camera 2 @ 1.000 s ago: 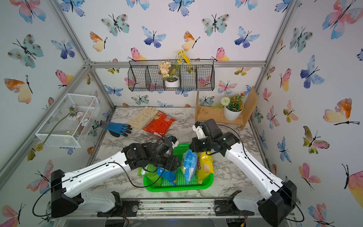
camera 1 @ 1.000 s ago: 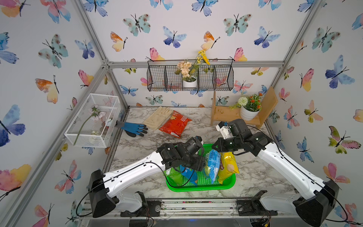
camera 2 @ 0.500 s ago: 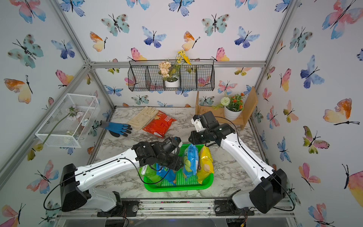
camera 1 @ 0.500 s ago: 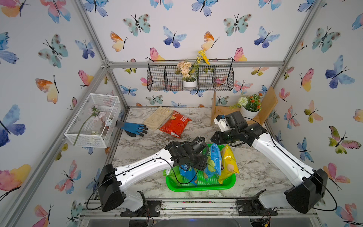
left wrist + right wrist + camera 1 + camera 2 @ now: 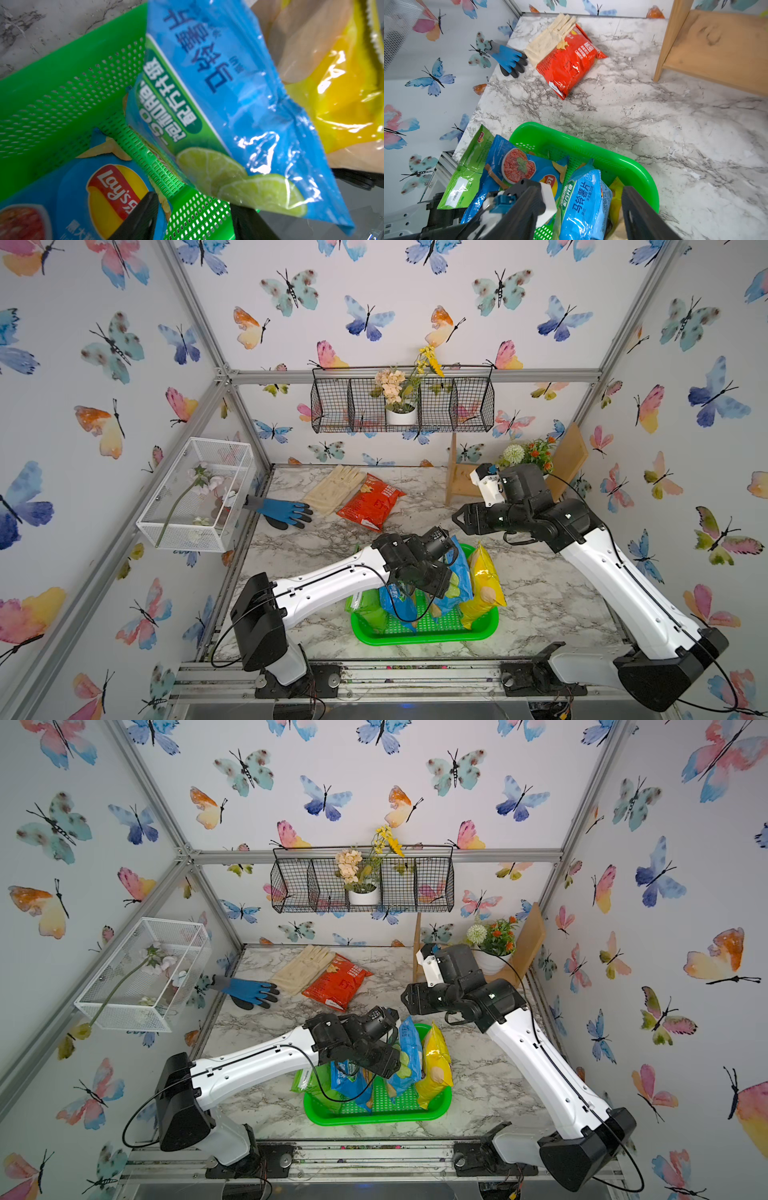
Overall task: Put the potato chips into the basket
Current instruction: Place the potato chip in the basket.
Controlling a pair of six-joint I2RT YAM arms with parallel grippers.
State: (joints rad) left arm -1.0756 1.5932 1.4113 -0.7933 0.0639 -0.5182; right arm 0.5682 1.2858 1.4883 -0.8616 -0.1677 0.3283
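Red glossy chip bag (image 5: 371,502) lies flat on marble tabletop (image 5: 540,589) ahead of nearer right gripper (image 5: 456,518) (jaws wide, empty), long axis running away from it; left gripper (image 5: 195,225), jaws spread, above green perforated plastic basket (image 5: 415,637).

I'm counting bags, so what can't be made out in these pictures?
- Green bag: both top views, partly hidden by the left arm.
- Yellow bag: left wrist view, blurred and cut off by the edge.
- Red bag: both top views, print too small to read.
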